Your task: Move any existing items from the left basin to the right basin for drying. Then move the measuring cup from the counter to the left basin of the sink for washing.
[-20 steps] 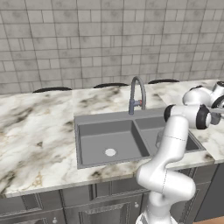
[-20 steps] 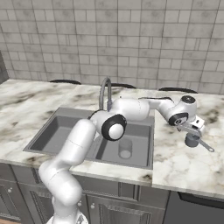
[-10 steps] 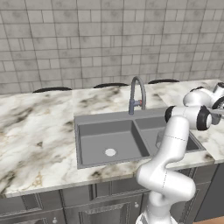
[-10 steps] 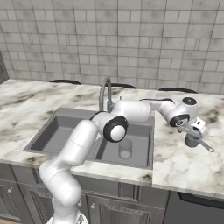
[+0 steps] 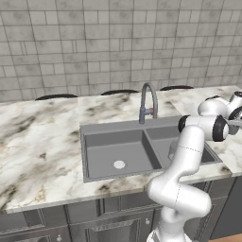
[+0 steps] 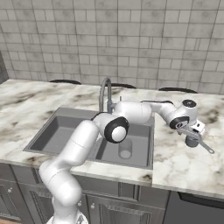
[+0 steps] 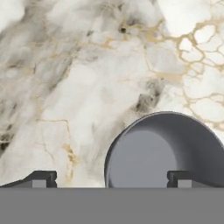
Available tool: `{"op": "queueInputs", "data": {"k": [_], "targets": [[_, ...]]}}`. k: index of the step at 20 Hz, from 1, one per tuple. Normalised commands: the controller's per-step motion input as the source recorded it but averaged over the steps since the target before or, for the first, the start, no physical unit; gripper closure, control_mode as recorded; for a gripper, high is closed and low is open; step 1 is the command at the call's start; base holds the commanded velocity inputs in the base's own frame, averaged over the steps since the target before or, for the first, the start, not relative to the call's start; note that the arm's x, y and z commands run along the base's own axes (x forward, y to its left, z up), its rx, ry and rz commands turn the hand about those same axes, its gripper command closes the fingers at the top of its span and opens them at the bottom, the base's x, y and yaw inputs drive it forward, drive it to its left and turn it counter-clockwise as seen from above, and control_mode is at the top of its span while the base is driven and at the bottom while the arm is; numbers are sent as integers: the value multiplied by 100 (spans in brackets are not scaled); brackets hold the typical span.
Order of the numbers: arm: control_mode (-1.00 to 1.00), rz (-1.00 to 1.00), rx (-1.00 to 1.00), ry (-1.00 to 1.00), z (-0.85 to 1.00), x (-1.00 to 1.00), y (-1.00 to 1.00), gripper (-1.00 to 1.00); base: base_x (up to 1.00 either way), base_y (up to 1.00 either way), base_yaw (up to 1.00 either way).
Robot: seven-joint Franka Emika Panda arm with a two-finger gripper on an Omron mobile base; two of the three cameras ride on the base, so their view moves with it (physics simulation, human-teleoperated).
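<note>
No brand, label or readable writing appears on any surface. From left to right: the marble tabletop (image 5: 38, 137) carries the grey sink (image 5: 85, 142), whose wider left basin (image 5: 106, 153) holds nothing but its round pale drain (image 5: 119, 164). The arched steel faucet (image 5: 147, 101) stands behind the divider. The narrower right basin (image 6: 135, 142) contains the see-through tumbler (image 6: 125, 148), upright on the basin floor near the front wall. To the right of the sink, the measuring cup (image 6: 191, 141) stands upright on the tabletop with its straight handle (image 6: 205, 146) pointing right and toward the front edge. The cup interior, seen in the hand view, is bare dark grey. The claw (image 6: 189, 131) hangs directly over the cup, released, jaws spread wide, with one fingertip (image 7: 180, 177) over the cup's mouth and the other over bare marble.
</note>
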Motion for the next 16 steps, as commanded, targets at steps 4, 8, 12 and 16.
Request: {"op": "queueInputs", "data": {"k": [4, 8, 12, 16], "targets": [[-100, 0, 0, 1, -16, 0, 0, -100, 0, 0, 0], [-100, 0, 0, 3, -11, 0, 0, 100, 0, 0, 0], [-100, 0, 0, 2, -1, 0, 0, 100, 0, 0, 0], [-100, 0, 3, 0, -1, -4, 0, 100, 0, 0, 0]]}}
